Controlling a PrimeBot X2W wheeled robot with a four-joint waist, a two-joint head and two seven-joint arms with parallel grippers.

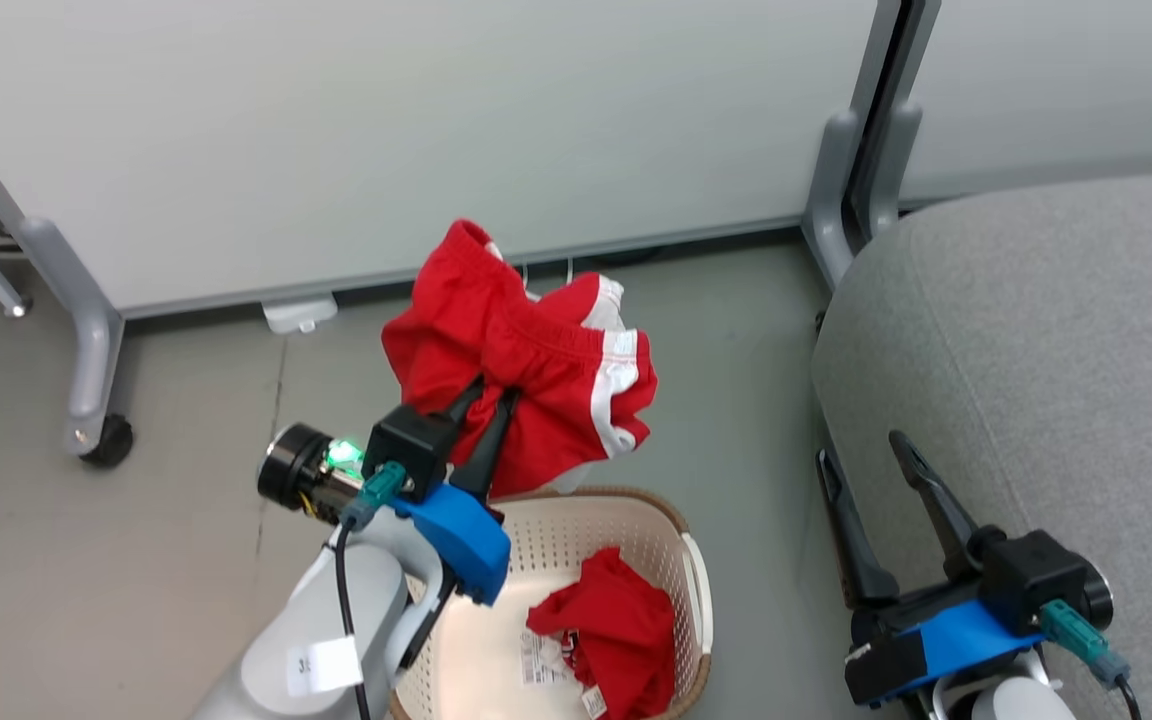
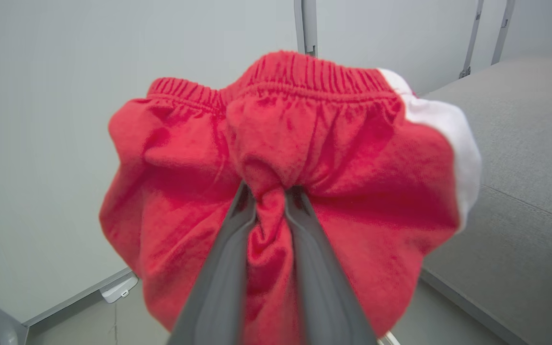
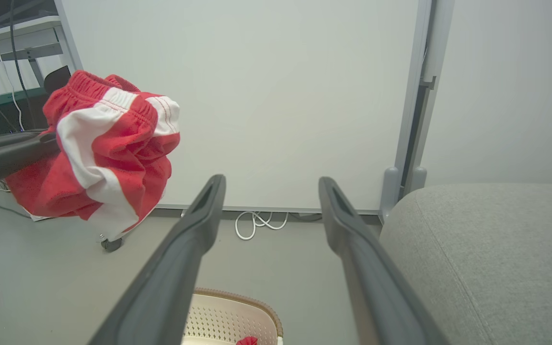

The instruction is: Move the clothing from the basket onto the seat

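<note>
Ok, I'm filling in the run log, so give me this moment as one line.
left gripper: shut on red shorts, held aloft outside basket | right gripper: open, empty, beside seat | second red garment: in basket

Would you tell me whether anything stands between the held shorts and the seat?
Nothing visible does: only floor lies between the shorts in the left gripper and the seat. The open right gripper sits beside the seat's edge.

Red shorts (image 1: 536, 360) aloft above basket (image 1: 576, 540); second garment (image 1: 608, 630) inside; grey seat (image 1: 1036, 350) beside.
</note>
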